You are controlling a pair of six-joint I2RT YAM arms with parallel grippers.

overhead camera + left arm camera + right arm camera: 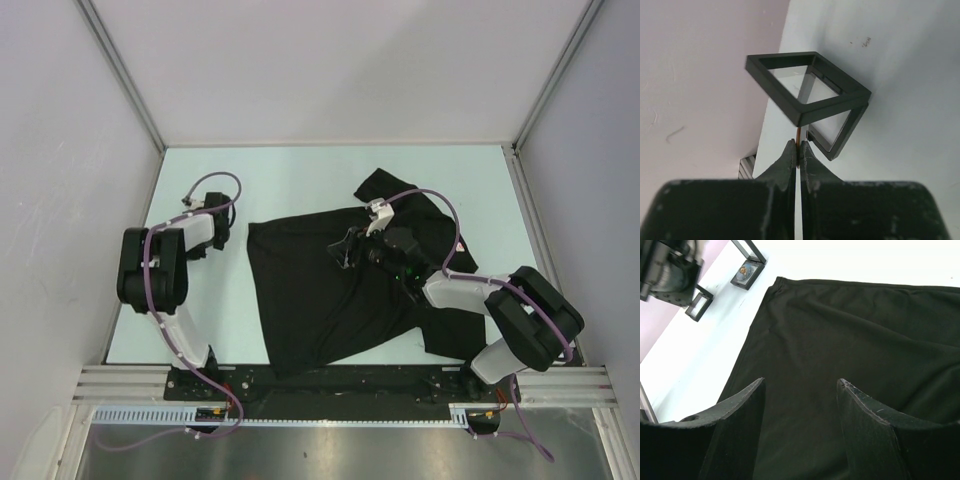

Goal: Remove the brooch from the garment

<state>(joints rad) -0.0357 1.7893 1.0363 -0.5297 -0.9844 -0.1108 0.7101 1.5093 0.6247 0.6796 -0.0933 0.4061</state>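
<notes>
Top external view shows the black T-shirt (310,290) lying spread on the pale bench (300,180), right of the middle, with its straight hem toward the left and one sleeve pointing to the far side. A tiny red speck of a tag (461,246) shows at its right edge. The right arm (460,290) reaches from the near right corner across the shirt, and the right pincer (800,381) hangs over the middle of the cloth. In the right wrist view its two fingers are spread wide apart with only smooth black cloth between them, and I cannot tell whether they touch it. The left arm (150,270) stands at the left of the bench, apart from the shirt. In the left wrist view the left pincer (798,150) is pressed together, pinching a golden sliver (798,135) at its tips; what that sliver belongs to I cannot tell. Just beyond the tips hangs the open black frame box (775,92) with clear panes, tilted above the bench. The right wrist view shows, on the bench just past the hem corner, a black case (756,276) holding a small round ornament (743,271) of blue and gold, and near it a smaller frame (699,306).
</notes>
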